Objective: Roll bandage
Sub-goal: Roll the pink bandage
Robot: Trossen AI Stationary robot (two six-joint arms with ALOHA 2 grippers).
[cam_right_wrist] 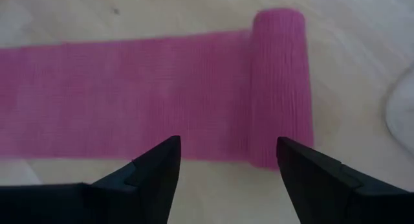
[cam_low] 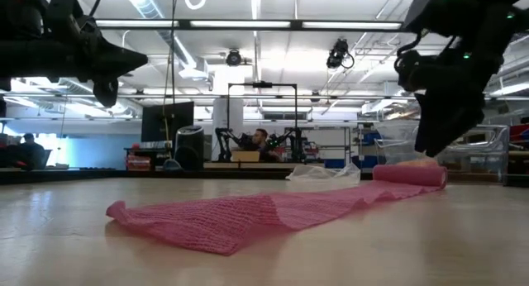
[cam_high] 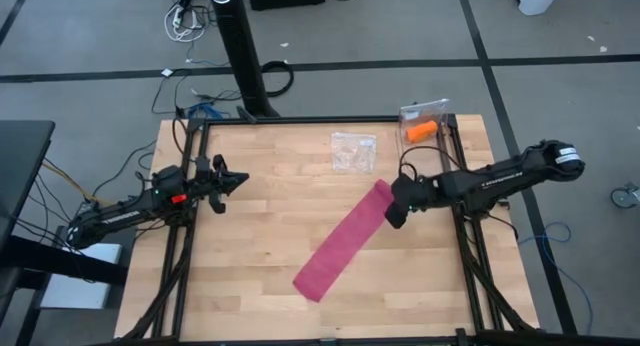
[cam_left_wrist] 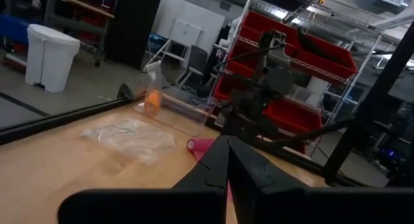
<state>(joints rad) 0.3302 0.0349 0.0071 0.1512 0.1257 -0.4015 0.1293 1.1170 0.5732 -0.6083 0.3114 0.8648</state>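
- Up top, our right gripper (cam_high: 396, 208) hangs open over the bandage (cam_high: 345, 242), a pink strip lying diagonally mid-table.
- Low cam: rolled end (cam_low: 409, 174) sits on the table under it.
- Left wrist: our left gripper (cam_left_wrist: 228, 160) pinched closed, empty.
- Right wrist: fingers (cam_right_wrist: 155, 166) spread just above the roll (cam_right_wrist: 280, 81).

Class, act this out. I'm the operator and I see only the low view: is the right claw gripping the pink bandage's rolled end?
Observer: No. The right wrist view shows the right claw open at the bandage, beside its rolled end and holding nothing.
Operator: How much is rolled?
Observer: Little. From above, most of the strip lies flat, diagonally across the table.
Operator: And the left claw?
Observer: The left claw is shut and empty over the table's left side.
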